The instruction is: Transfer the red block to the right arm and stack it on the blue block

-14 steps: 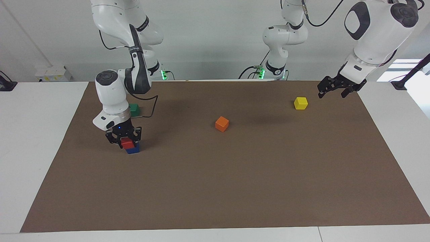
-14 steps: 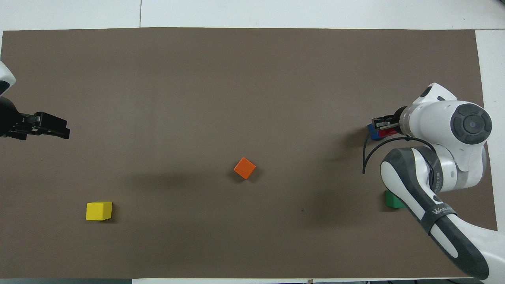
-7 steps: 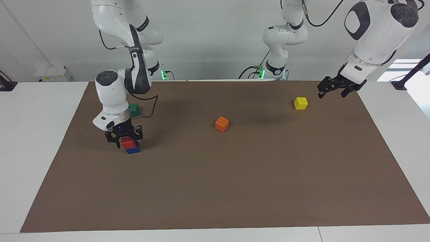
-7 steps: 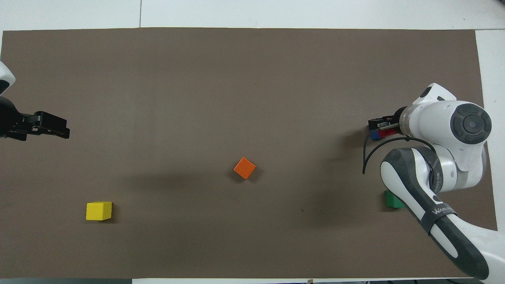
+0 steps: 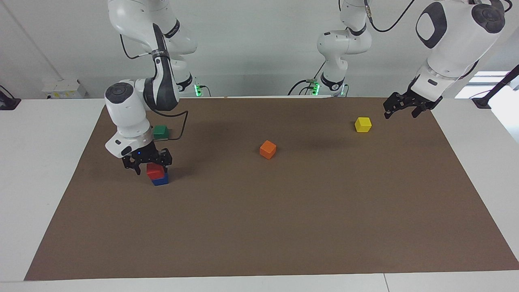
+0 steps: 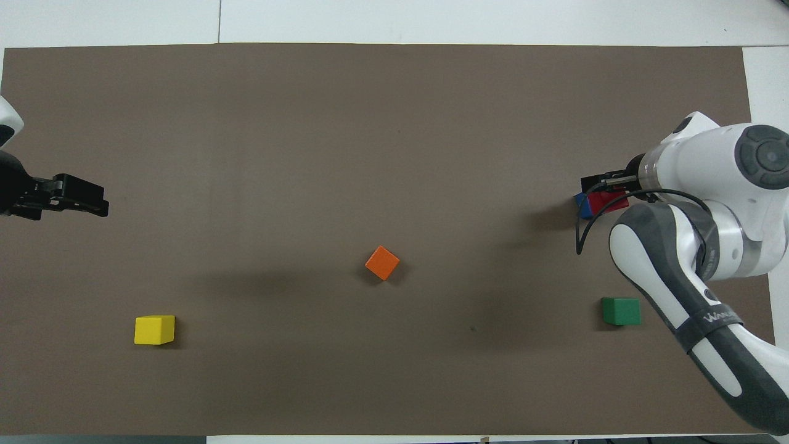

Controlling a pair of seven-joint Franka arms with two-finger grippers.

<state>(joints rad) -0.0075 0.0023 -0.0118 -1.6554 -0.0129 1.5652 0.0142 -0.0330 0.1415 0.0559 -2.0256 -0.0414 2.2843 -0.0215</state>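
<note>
Red block (image 5: 155,171) released on blue block (image 5: 160,181) | right gripper (image 5: 147,164) opened, lifted | left gripper (image 5: 403,108) spread, empty, unmoved

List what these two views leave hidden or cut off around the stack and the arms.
- Blue block: top face covered by the red block in both views.
- Right gripper, overhead view: partly hidden under its own wrist.
- Left gripper, overhead view: its arm is cut off by the picture's edge.
- Both arms' upper links, facing view: cut off at the top edge.
</note>
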